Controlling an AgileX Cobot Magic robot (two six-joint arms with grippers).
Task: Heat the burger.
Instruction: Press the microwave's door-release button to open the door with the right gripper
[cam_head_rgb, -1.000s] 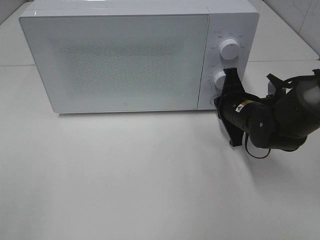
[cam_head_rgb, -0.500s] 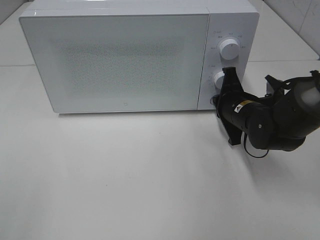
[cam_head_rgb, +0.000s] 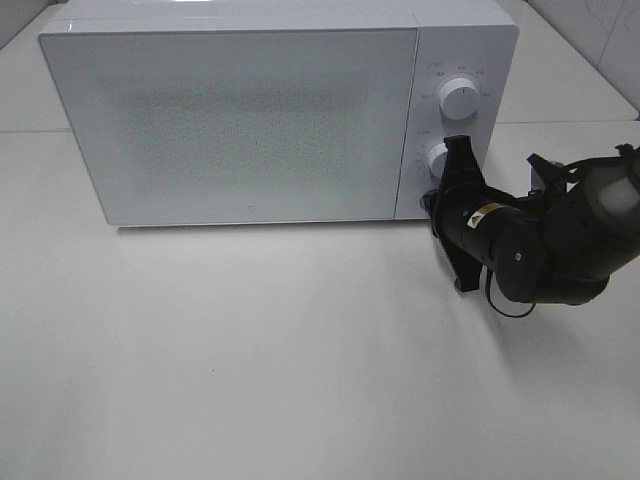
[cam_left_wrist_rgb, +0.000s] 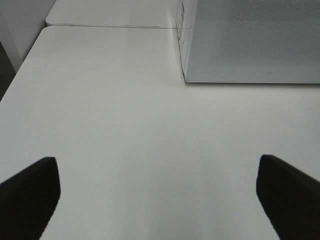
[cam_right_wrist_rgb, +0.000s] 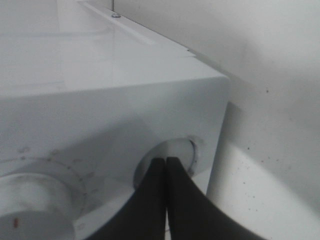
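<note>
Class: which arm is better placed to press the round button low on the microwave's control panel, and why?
Right. The right gripper, shut, has its tips at the round button on the microwave panel. The left gripper hangs open over the table, by the door's far corner.

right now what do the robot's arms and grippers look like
The right arm is glossy black and rounded, with a small yellow label and a thin black cable looping below. The right gripper has slim black tapered fingers; the left gripper shows only dark blunt fingertips.
</note>
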